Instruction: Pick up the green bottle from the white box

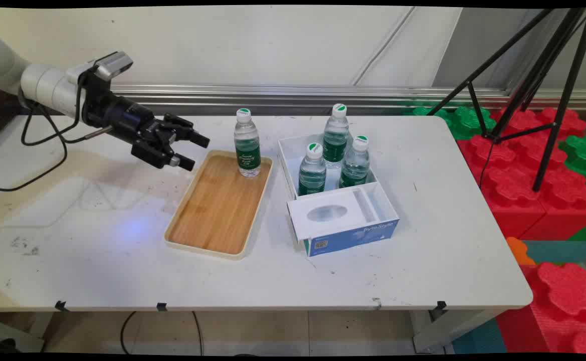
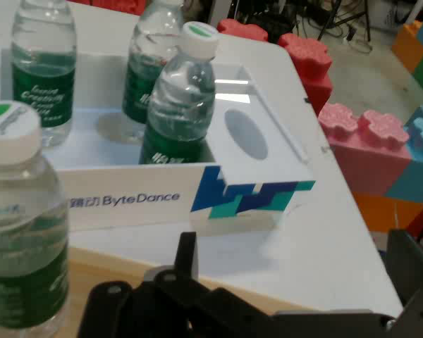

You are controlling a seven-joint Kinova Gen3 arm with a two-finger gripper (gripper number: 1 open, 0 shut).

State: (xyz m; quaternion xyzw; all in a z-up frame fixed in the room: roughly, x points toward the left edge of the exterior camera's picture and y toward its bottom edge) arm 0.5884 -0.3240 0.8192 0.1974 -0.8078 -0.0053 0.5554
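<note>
My black gripper hangs open and empty above the table, just left of the wooden tray's far corner. A water bottle with a green label and white cap stands upright on the tray's far end, a short way right of my fingertips. In the hand view this bottle fills the lower left, left of the open gripper. Right of the tray, a white and blue cardboard box holds three more upright bottles. In the hand view the box lies beyond my fingers.
A black tripod stands off the table's far right, over red foam blocks and green foam blocks. Black cables hang from the arm on the left. The white table ends in a rounded right edge.
</note>
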